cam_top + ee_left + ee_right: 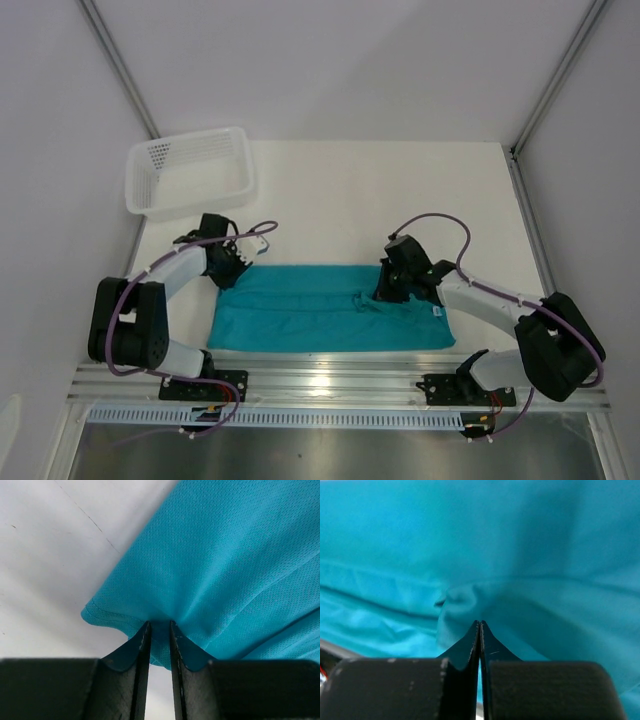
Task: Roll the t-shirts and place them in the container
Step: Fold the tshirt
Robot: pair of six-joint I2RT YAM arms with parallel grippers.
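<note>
Near the front edge of the table (350, 190), the t-shirt (320, 318) lies flat as a band running left to right. My left pincer (236, 272) is pinched on the far-left corner hem. My right pincer (386, 292) is pressed closed on a pucker of cloth midway between the far and near edges, right of centre. Judgement: this looks like the start of a fold or roll. Lift both grips level, hold the cloth taut between them, and avoid dragging the band askew.
</note>
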